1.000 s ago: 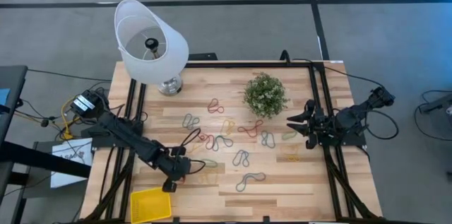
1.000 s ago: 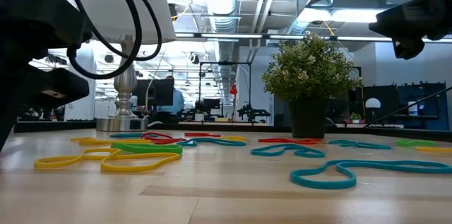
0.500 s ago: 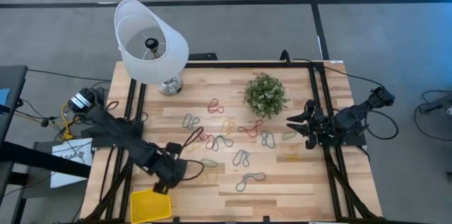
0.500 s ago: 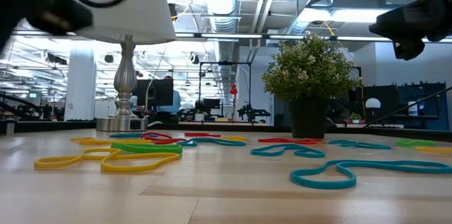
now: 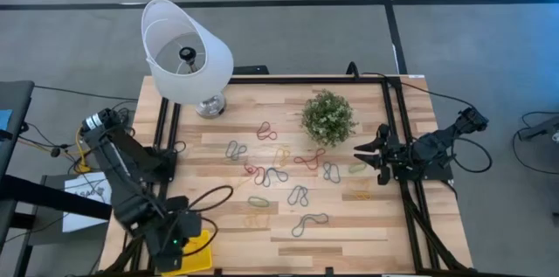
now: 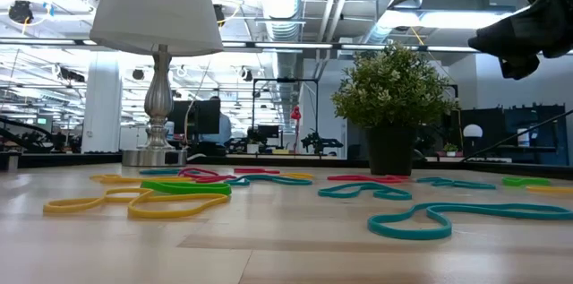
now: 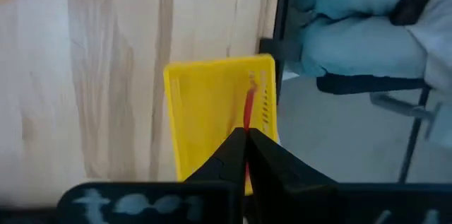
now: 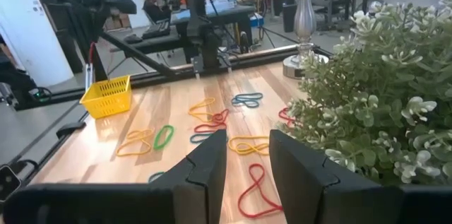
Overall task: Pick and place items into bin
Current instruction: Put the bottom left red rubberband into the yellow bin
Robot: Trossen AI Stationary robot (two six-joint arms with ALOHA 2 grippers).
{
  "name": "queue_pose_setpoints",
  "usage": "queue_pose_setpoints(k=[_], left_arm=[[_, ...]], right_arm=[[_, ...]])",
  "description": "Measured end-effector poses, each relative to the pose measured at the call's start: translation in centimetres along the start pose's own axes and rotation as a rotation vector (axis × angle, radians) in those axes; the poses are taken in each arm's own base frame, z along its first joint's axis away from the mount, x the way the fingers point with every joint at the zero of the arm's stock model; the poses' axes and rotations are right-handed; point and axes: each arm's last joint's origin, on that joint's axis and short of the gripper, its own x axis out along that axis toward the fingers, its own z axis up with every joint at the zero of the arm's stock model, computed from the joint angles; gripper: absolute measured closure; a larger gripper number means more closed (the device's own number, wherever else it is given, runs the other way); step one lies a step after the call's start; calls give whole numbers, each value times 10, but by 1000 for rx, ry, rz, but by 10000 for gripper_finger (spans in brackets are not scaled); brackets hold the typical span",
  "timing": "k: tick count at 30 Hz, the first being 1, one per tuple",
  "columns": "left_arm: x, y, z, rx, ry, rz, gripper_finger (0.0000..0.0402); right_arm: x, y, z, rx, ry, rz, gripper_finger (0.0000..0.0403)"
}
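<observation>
My left claw (image 7: 245, 155) hangs over the bin (image 7: 212, 111) at the counter's (image 5: 349, 225) near-left corner, clamped on a red loop (image 7: 248, 107) so it drops inside; my right claw (image 8: 247, 155), fingers apart, waits far right

Left gripper (image 7: 245, 139) above the bin (image 7: 205, 111) — loops (image 5: 288, 172) mid-table, plant (image 5: 328, 117) behind.

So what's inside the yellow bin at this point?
In the left wrist view, a red loop hangs from the shut left gripper over the yellow bin; its visible floor looks bare. The jaws hide the near part, and from above the left arm covers most of it.
</observation>
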Motion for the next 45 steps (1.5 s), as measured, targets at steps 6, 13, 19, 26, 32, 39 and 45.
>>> queue_pose_setpoints(k=[6, 13, 19, 26, 32, 39, 45], left_arm=[[11, -10, -12, -35, -51, 63, 401], [32, -15, -14, -72, 1, 124, 401], [61, -20, -14, -95, 90, 199, 396], [98, -22, -18, -170, 254, 306, 348], [124, -21, -20, -88, 337, 380, 307], [145, -18, -18, -6, 275, 462, 317], [149, -18, -15, 13, 180, 489, 390]], right_arm=[[0, 0, 0, 25, 4, -1, 301], [0, 0, -1, 81, 8, 2, 301], [0, 0, -1, 77, 13, 0, 301], [0, 0, -1, 92, 13, 0, 301], [0, 0, -1, 97, 12, 0, 301], [0, 0, -1, 97, 12, 0, 301], [0, 0, -2, 95, 15, -1, 301]])
